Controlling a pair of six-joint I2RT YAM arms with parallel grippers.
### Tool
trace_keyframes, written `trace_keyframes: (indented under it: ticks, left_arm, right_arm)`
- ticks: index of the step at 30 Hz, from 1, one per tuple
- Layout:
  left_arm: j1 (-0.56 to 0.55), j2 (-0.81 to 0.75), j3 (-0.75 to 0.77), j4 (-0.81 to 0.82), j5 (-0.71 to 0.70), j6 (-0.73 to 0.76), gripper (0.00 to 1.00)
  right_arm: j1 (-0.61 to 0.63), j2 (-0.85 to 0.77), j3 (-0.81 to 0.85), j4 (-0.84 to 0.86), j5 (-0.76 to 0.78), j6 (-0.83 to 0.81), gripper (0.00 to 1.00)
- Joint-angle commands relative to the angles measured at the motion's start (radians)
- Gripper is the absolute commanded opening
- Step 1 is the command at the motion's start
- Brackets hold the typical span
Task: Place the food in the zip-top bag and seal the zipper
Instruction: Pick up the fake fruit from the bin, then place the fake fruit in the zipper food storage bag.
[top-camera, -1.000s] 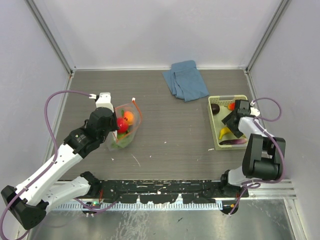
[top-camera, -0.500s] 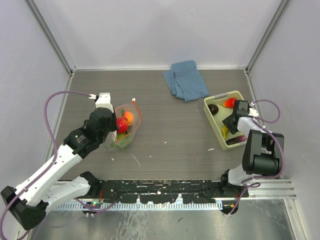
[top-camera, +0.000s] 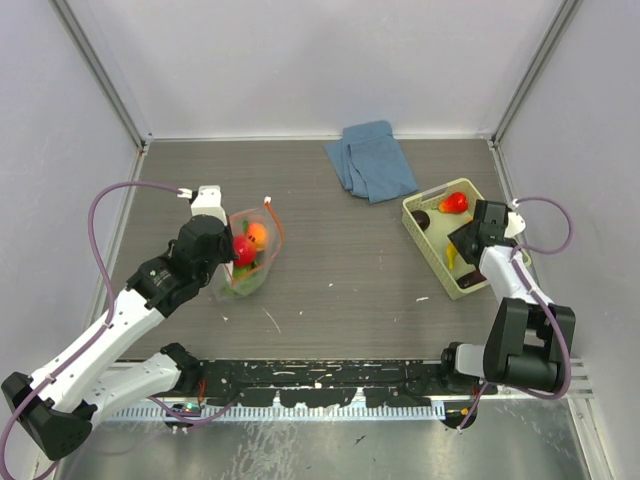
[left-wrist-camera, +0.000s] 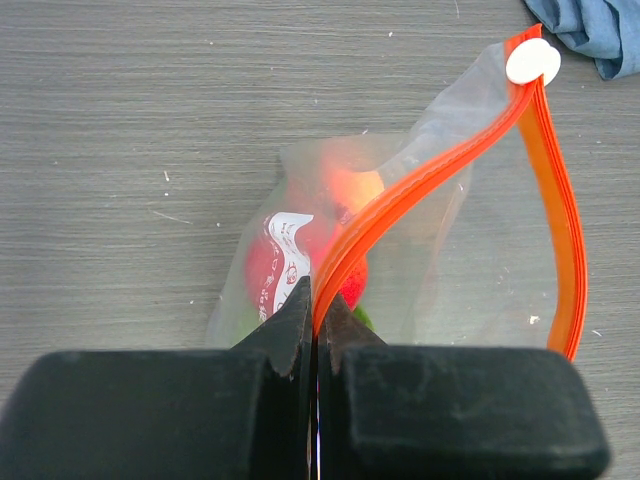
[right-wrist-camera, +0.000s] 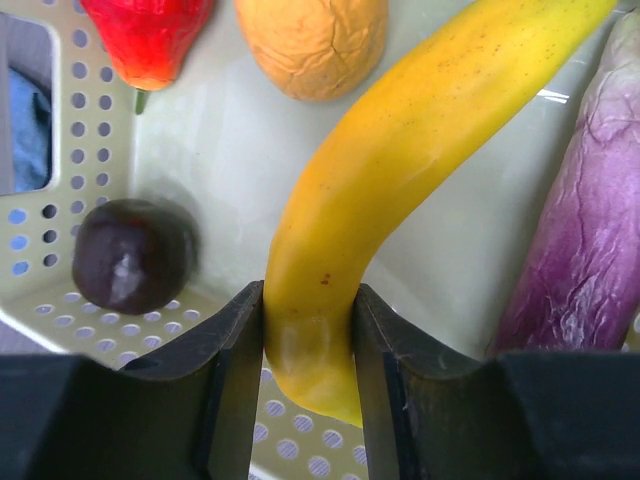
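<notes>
The clear zip-top bag (top-camera: 250, 255) lies left of centre with red, orange and green food inside; its orange-red zipper (left-wrist-camera: 420, 185) ends at a white slider tab (left-wrist-camera: 532, 62). My left gripper (left-wrist-camera: 318, 310) is shut on the zipper strip at the bag's mouth and holds it up. My right gripper (right-wrist-camera: 305, 330) is inside the basket (top-camera: 425, 198) and is shut on the yellow banana (right-wrist-camera: 400, 170). Beside the banana lie a purple eggplant (right-wrist-camera: 580, 240), a dark round fruit (right-wrist-camera: 130, 255), a red fruit (right-wrist-camera: 150, 35) and an orange fruit (right-wrist-camera: 315, 40).
A folded blue cloth (top-camera: 370, 160) lies at the back, between bag and basket. The pale slatted basket stands turned at an angle near the right wall. The enclosure's walls close the table on three sides.
The right gripper has moved away from the arms inside the basket, and the basket has swung round with it, its far end shifting left. The left arm and bag have not moved.
</notes>
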Motion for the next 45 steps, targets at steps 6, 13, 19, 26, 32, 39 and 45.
trace_keyframes:
  ticks: [6, 13, 19, 26, 32, 39, 45]
  left_arm:
    - [0.007, -0.007, 0.007, 0.075, 0.021, 0.013, 0.00]
    - [0.006, -0.013, -0.003, 0.112, 0.085, 0.037, 0.00]
    - [0.006, -0.004, -0.010, 0.138, 0.147, 0.063, 0.00]
    - [0.005, 0.004, -0.033, 0.194, 0.209, 0.094, 0.00]
    - [0.004, 0.022, -0.028, 0.193, 0.225, 0.101, 0.00]
    - [0.003, 0.017, -0.030, 0.195, 0.228, 0.103, 0.00]
    - [0.000, 0.019, -0.029, 0.194, 0.234, 0.103, 0.00]
  right_arm:
    - [0.004, -0.151, 0.029, -0.017, -0.056, -0.099, 0.26]
    - [0.110, -0.230, 0.120, -0.067, -0.110, -0.200, 0.23]
    - [0.282, -0.218, 0.236, -0.103, -0.185, -0.279, 0.23]
    - [0.422, -0.172, 0.353, -0.146, -0.364, -0.367, 0.23]
    - [0.557, -0.121, 0.450, -0.196, -0.495, -0.426, 0.23]
    - [0.703, -0.046, 0.531, -0.184, -0.638, -0.433, 0.23]
    - [0.851, 0.055, 0.595, -0.182, -0.680, -0.428, 0.23]
